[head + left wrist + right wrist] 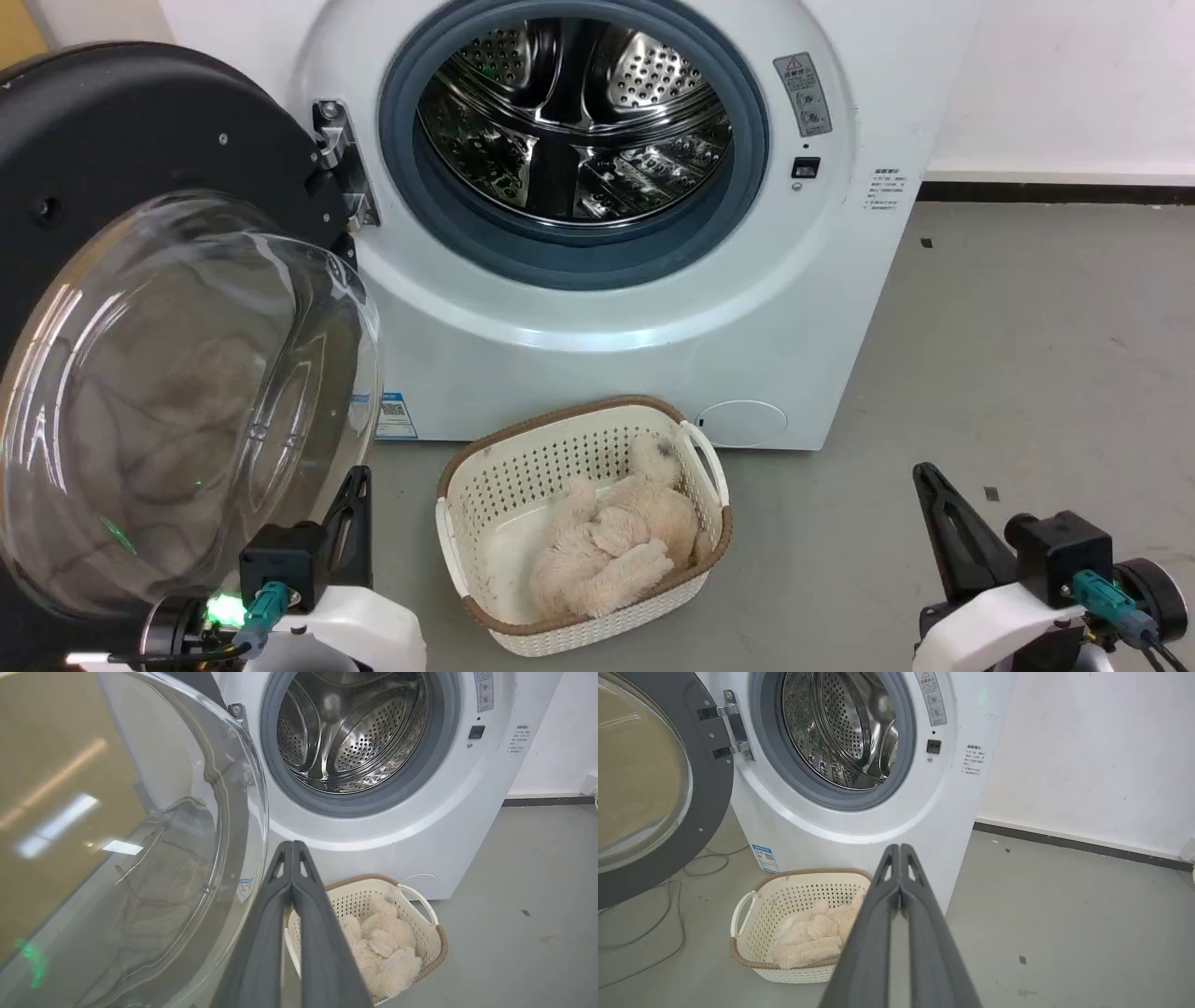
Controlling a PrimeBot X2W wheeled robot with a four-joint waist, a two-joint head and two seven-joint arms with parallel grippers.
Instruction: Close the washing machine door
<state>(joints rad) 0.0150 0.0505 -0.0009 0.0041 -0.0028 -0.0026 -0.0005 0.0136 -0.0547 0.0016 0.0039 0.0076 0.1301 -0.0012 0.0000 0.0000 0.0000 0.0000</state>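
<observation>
The washing machine door (140, 121) stands wide open, its glass bowl just left of the left tool (358, 478), which is clenched on nothing. The right tool (926, 474), likewise clenched empty, sits well apart from it.

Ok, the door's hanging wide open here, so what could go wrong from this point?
1. The left jaws, shut, sit low beside the bulging glass of the washing machine door; pushing there, they may skid off the curve.
2. The basket holding the plush toy stands on the floor below the opening; a low-sweeping arm could clip it.
3. A weak push may leave the door short of the latch slot.
</observation>
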